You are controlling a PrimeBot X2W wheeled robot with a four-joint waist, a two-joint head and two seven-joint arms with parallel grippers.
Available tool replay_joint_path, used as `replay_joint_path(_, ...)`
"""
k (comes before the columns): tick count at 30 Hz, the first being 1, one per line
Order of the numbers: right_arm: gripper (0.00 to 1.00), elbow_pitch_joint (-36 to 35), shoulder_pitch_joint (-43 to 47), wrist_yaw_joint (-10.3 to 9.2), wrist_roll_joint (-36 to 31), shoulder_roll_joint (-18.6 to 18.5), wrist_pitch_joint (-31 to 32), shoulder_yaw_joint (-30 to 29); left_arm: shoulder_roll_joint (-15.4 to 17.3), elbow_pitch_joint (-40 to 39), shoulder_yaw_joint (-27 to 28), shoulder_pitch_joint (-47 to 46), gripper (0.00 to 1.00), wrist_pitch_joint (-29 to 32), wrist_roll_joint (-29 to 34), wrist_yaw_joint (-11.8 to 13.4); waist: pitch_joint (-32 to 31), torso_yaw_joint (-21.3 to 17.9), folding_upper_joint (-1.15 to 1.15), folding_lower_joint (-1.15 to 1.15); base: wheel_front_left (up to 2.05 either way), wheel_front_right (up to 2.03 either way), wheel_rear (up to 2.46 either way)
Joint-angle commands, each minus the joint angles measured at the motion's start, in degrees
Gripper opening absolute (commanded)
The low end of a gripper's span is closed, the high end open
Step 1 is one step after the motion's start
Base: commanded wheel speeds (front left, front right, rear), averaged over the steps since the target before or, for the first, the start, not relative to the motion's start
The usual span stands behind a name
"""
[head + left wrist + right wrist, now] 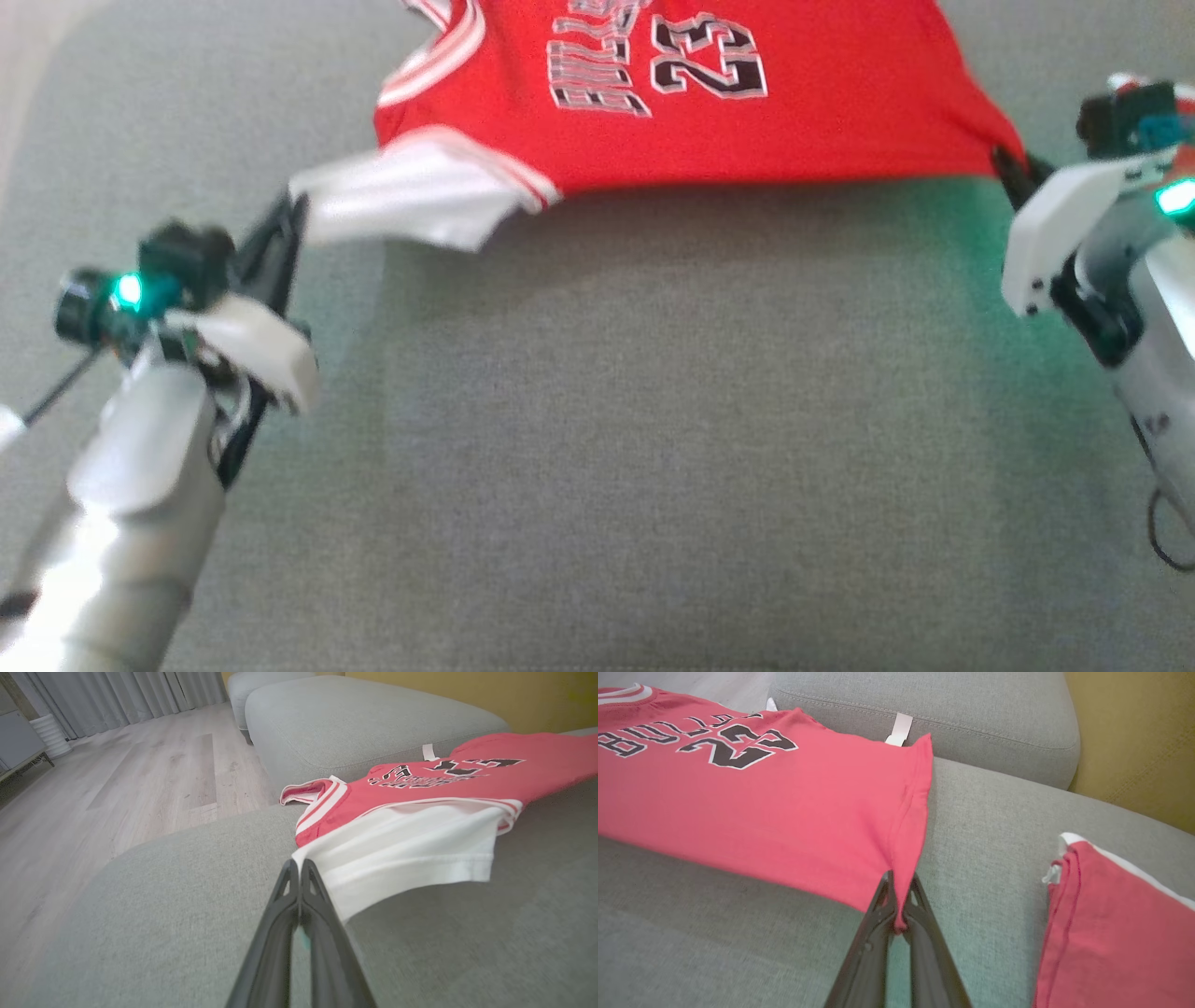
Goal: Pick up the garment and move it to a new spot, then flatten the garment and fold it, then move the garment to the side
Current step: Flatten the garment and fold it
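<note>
The garment (709,103) is a red jersey with white sleeves, black lettering and the number 23. It is stretched across the grey sofa cushion, its near edge lifted off the fabric. My left gripper (297,201) is shut on the white sleeve's corner (397,854), pinching it at the fingertips (299,865). My right gripper (1004,161) is shut on the red hem corner (903,877), which bunches between the two dark fingers (920,896). The jersey's far part (714,779) rests on the cushion toward the sofa back.
The grey sofa seat (672,448) spreads beneath the arms. A second folded red garment (1111,933) with white trim lies at the right. A grey back cushion (948,704), a yellow sofa cushion, wooden floor (117,793) and curtains (126,690) lie beyond.
</note>
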Motion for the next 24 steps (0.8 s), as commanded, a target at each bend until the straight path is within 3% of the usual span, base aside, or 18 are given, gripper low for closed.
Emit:
replay_joint_path(1, 0.00, -1.7, 0.2, 0.37, 0.9, -2.1, 0.3, 0.6, 3.9, -2.0, 1.9, -1.8, 0.00, 0.2, -0.9, 0.2, -2.0, 0.6, 0.00, 0.02, 0.00, 0.00, 0.00)
replay_joint_path(14, 0.00, -16.0, 13.2, 0.37, 21.3, -11.8, 15.6, 11.1, 12.6, -21.9, -4.7, 12.8, 0.00, 14.6, -8.3, 0.3, -10.8, 1.8, 0.00, 0.02, 0.00, 0.00, 0.00)
replay_joint_path(20, 0.00, -21.3, 17.5, 0.37, 26.9, -14.5, 19.6, 12.4, 17.4, -32.0, -5.4, 20.9, 0.00, 24.0, -13.7, 0.5, -12.9, 1.3, 0.00, 0.02, 0.00, 0.00, 0.00)
replay_joint_path(24, 0.00, -24.2, 19.7, 0.37, 29.1, -16.1, 21.8, 12.7, 19.9, -39.4, -5.4, 24.1, 0.00, 28.1, -15.3, 2.2, -13.3, 1.2, 0.00, 0.02, 0.00, 0.00, 0.00)
